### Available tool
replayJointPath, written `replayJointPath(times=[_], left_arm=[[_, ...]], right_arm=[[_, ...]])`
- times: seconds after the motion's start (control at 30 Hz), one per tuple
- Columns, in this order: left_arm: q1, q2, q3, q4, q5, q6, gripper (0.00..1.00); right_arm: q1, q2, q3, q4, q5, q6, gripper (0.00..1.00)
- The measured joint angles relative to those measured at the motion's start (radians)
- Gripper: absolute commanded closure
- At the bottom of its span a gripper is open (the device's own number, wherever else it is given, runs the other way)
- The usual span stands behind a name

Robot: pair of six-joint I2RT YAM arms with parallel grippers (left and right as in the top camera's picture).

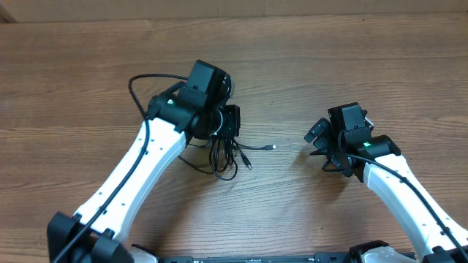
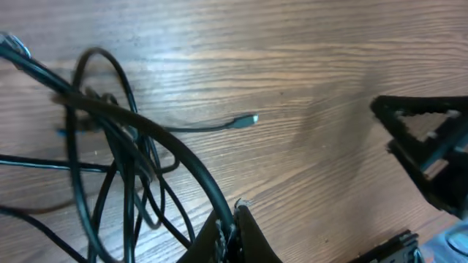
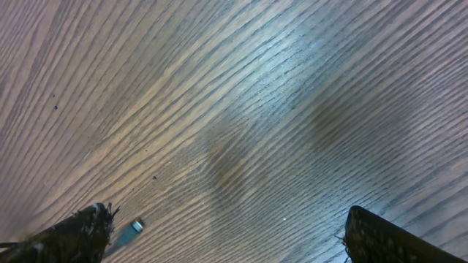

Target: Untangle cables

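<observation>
Step in hand, by my reading: first separation of the bundle, with nothing pulled free yet. Cables point(image 1: 223, 155) hang in one loose knot of overlapping loops above the table point(image 1: 73, 73), directly under and just in front of the left arm. Left claw point(image 2: 232, 230) looks pressed together on one strand that runs up into it from the loops; the seam between its fingers is hard to read, so this is a probable pinch. Right claw point(image 1: 319, 141) is spread wide, holds nothing, and hovers over bare wood apart from the knot. Counts: two arms, two claws, one tangle. The number of cords in it cannot be fixed because the loops cross too much. Two loose ends show: a silver-tipped plug end point(image 2: 250, 119) trailing toward the right claw, and a second plug end point(image 1: 248, 165) close beside the bundle. Next move likely calls for the right claw to close on the silver-tipped end and draw it sideways while the left holds its strand.
</observation>
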Motion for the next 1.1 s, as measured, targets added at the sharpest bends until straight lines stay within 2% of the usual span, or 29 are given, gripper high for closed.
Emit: replayJointPath(times=[0.1, 0.23, 0.37, 0.5, 0.67, 0.73, 0.9, 1.1], left_arm=[[0.000, 0.045, 0.000, -0.010, 0.000, -0.074, 0.96], [0.000, 0.082, 0.000, -0.034, 0.012, -0.246, 0.96], [0.000, 0.087, 0.003, -0.005, 0.101, -0.343, 0.96], [0.000, 0.089, 0.115, 0.024, 0.199, -0.279, 0.96], [0.000, 0.087, 0.378, 0.034, 0.112, -0.187, 0.96], [-0.002, 0.076, 0.427, 0.031, 0.086, -0.168, 0.96], [-0.070, 0.068, 0.434, -0.107, -0.026, -0.147, 0.96], [-0.159, 0.112, 0.409, -0.122, -0.081, -0.091, 0.96]], right_arm=[[0.000, 0.000, 0.000, 0.000, 0.000, 0.000, 0.00], [0.000, 0.000, 0.000, 0.001, 0.000, 0.000, 0.00], [0.000, 0.000, 0.000, 0.000, 0.000, 0.000, 0.00], [0.000, 0.000, 0.000, 0.001, 0.000, 0.000, 0.00], [0.000, 0.000, 0.000, 0.000, 0.000, 0.000, 0.00], [0.000, 0.000, 0.000, 0.001, 0.000, 0.000, 0.00], [0.000, 0.000, 0.000, 0.000, 0.000, 0.000, 0.00], [0.000, 0.000, 0.000, 0.001, 0.000, 0.000, 0.00]])
